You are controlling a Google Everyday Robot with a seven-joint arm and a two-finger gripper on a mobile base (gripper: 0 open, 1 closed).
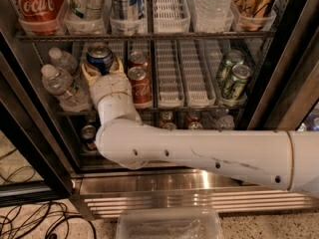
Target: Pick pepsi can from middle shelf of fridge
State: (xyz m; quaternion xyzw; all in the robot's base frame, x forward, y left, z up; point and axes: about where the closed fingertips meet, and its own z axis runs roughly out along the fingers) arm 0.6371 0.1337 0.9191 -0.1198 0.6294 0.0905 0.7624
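The pepsi can (99, 58), blue with a silver top, is held upright above the left of the middle shelf (170, 86), a wire rack with white slotted lane trays inside the fridge (164, 182). My gripper (102, 64) reaches in from below at the end of the white arm (199, 151). Its tan fingers (88, 72) sit on both sides of the can and are shut on it. The lower half of the can is hidden behind the gripper.
Two red Coca-Cola cans (139, 81) stand just right of the pepsi can. Water bottles (62, 86) are close on its left and green cans (232, 78) at the far right. Tubs, mostly of cans, line the rack above (124, 24). A clear plastic box (169, 225) and cables (30, 220) lie on the floor.
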